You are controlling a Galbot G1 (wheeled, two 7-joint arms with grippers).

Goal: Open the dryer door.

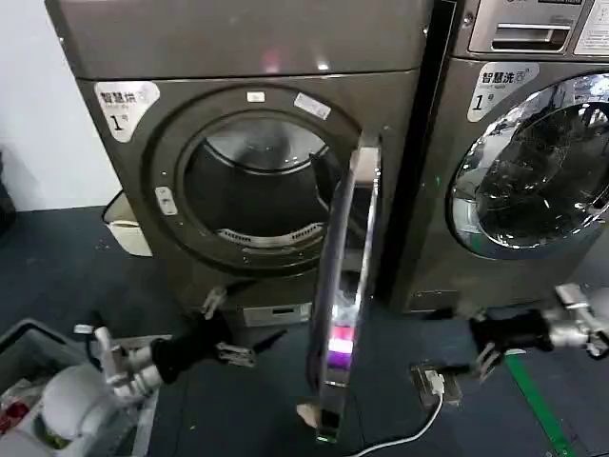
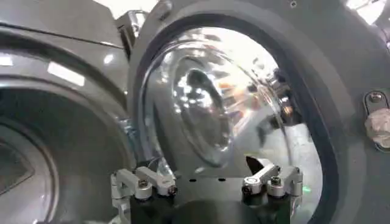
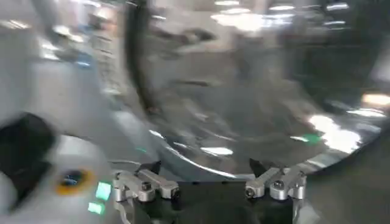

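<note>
My left end effector (image 1: 228, 343) hangs low in front of the dryer (image 1: 247, 143), just below the open drum mouth (image 1: 262, 195), with its fingers spread and nothing between them. In my left wrist view the same end effector (image 2: 207, 182) points at the inner side of the door (image 2: 213, 103), close to its glass bowl but apart from it. To its right, the door (image 1: 344, 286) stands swung out nearly square to the machine, edge-on to my head camera, hinged on the side towards the second machine (image 1: 533, 162).

I judge the opening almost done. To finish it well, I would press the left end effector flat against the pale inner rim rather than the glass, and push outward along the door's arc, slowly, so the door does not bang against the neighbour.

My right end effector (image 1: 485, 357) waits low, to the right of the door and before the second machine, released and empty; it should stay clear of the swing.
</note>
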